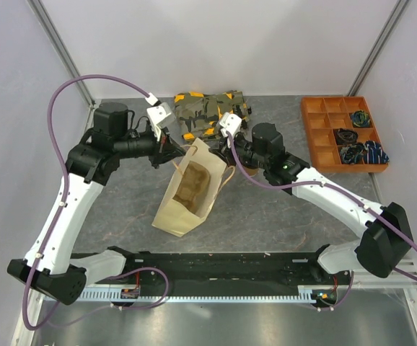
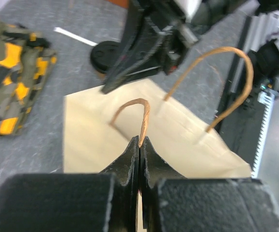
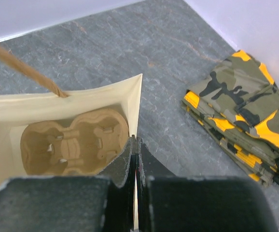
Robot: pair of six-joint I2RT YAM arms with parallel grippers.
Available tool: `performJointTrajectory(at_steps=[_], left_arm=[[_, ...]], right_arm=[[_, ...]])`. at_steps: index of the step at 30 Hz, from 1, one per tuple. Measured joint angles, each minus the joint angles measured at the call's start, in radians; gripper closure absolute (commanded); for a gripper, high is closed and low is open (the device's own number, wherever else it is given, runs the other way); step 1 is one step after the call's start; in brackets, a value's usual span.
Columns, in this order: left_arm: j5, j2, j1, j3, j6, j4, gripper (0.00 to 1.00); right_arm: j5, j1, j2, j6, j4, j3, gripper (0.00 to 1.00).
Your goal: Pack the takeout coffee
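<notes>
A tall tan paper bag point(image 1: 183, 198) lies tilted on the grey table with its mouth toward both grippers. A brown two-hole pulp tray point(image 3: 74, 142) sits inside it. My left gripper point(image 2: 139, 141) is shut on the bag's near twisted-cord handle point(image 2: 130, 106). The other handle point(image 2: 236, 82) arches free. My right gripper point(image 3: 136, 140) is shut on the thin edge of the bag's rim point(image 3: 138, 96). In the left wrist view, a round black lid point(image 2: 103, 55) over something tan shows behind the right arm; it looks like the takeout coffee. The top view mostly hides it.
A folded camouflage cloth point(image 1: 212, 112) lies behind the bag, close to both grippers. An orange compartment tray point(image 1: 342, 133) holding small dark items stands at the back right. Both arms point(image 1: 78, 187) point(image 1: 324, 191) reach in over the table's middle.
</notes>
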Motion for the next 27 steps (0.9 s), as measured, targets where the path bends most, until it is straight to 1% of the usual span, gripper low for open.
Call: performJointTrajectory(at_steps=[1, 2, 3, 4, 5, 6, 11, 14, 16, 17, 19, 20, 22, 23, 27], left_arm=[[-0.011, -0.004, 0.011, 0.000, -0.006, 0.006, 0.98], [-0.025, -0.008, 0.021, 0.000, -0.011, 0.012, 0.98], [-0.031, -0.011, 0.031, 0.000, -0.017, 0.018, 0.98], [-0.034, -0.013, 0.037, 0.000, -0.019, 0.020, 0.98], [-0.034, -0.014, 0.041, 0.000, -0.023, 0.023, 0.98], [-0.030, -0.014, 0.043, 0.000, -0.026, 0.026, 0.98], [-0.023, -0.011, 0.023, 0.000, -0.046, 0.032, 0.98], [-0.026, -0.003, 0.008, 0.000, -0.064, 0.041, 0.98], [-0.026, 0.002, 0.002, 0.000, -0.079, 0.045, 0.98], [-0.026, 0.003, 0.000, 0.000, -0.085, 0.046, 0.98], [-0.026, 0.004, -0.005, 0.000, -0.100, 0.050, 0.98], [-0.026, 0.004, -0.007, 0.000, -0.108, 0.053, 0.98], [-0.026, 0.004, -0.015, 0.000, -0.124, 0.065, 0.98], [-0.026, 0.004, -0.019, 0.000, -0.130, 0.071, 0.98], [-0.026, 0.005, -0.031, 0.006, -0.166, 0.094, 0.98]], right_arm=[[0.002, 0.000, 0.000, 0.000, -0.027, 0.014, 1.00], [0.004, 0.000, 0.000, 0.000, -0.052, 0.027, 0.95], [0.006, 0.000, 0.000, 0.000, -0.091, 0.046, 0.71], [0.008, 0.000, 0.000, 0.002, -0.112, 0.057, 0.56], [0.013, 0.000, 0.000, 0.007, -0.138, 0.070, 0.45], [0.019, 0.000, 0.000, 0.009, -0.160, 0.079, 0.36], [0.044, 0.000, 0.000, 0.019, -0.255, 0.143, 0.35], [0.045, 0.000, 0.000, 0.023, -0.283, 0.210, 0.38], [0.043, 0.000, -0.006, 0.022, -0.279, 0.249, 0.47], [0.042, 0.000, -0.011, 0.021, -0.274, 0.257, 0.57], [0.031, 0.000, -0.029, 0.023, -0.252, 0.264, 0.69], [0.024, 0.000, -0.037, 0.029, -0.238, 0.264, 0.81], [0.001, 0.000, -0.041, 0.040, -0.203, 0.264, 0.95], [-0.009, 0.000, -0.040, 0.042, -0.192, 0.264, 1.00], [-0.053, 0.009, -0.021, 0.061, -0.155, 0.253, 1.00]])
